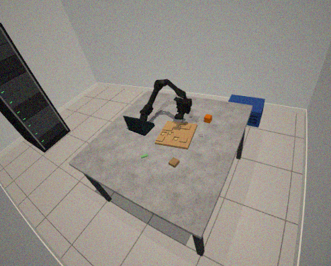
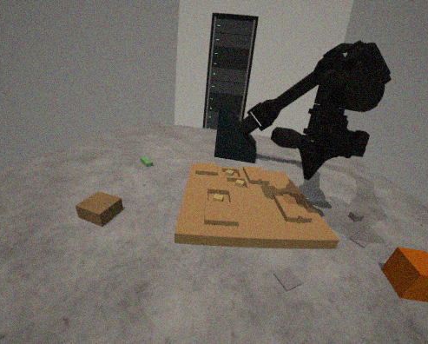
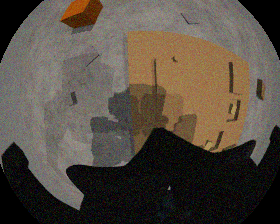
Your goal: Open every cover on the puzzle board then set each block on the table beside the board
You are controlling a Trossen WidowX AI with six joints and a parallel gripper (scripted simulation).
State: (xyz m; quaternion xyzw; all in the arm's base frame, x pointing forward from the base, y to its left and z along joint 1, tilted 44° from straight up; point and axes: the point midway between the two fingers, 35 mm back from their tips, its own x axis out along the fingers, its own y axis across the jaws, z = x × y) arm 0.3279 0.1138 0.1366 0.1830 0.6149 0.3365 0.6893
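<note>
The tan puzzle board (image 1: 170, 142) (image 2: 253, 231) (image 3: 191, 45) lies flat on the table. In the exterior view, a pale block (image 2: 219, 197) shows in a square well at the board's near left. Two more pale blocks, one (image 2: 230, 172) farther back and one (image 2: 240, 182) beside it, show in recesses. Covers share the board's colour, so their outlines and positions are hard to tell. My gripper (image 1: 178, 118) (image 2: 308, 177) (image 3: 157, 132) is shut and empty, pointing down above the board's right edge in the exterior view. Its shadow darkens that side of the board.
An orange cube (image 1: 207, 118) (image 2: 414, 274) (image 3: 83, 14), a brown block (image 1: 174, 162) (image 2: 99, 208), a green piece (image 1: 144, 156) (image 2: 147, 162) and a small grey block (image 2: 356, 216) (image 3: 73, 98) lie off the board. A dark upright panel (image 1: 135, 125) (image 2: 233, 141) stands by the arm's base.
</note>
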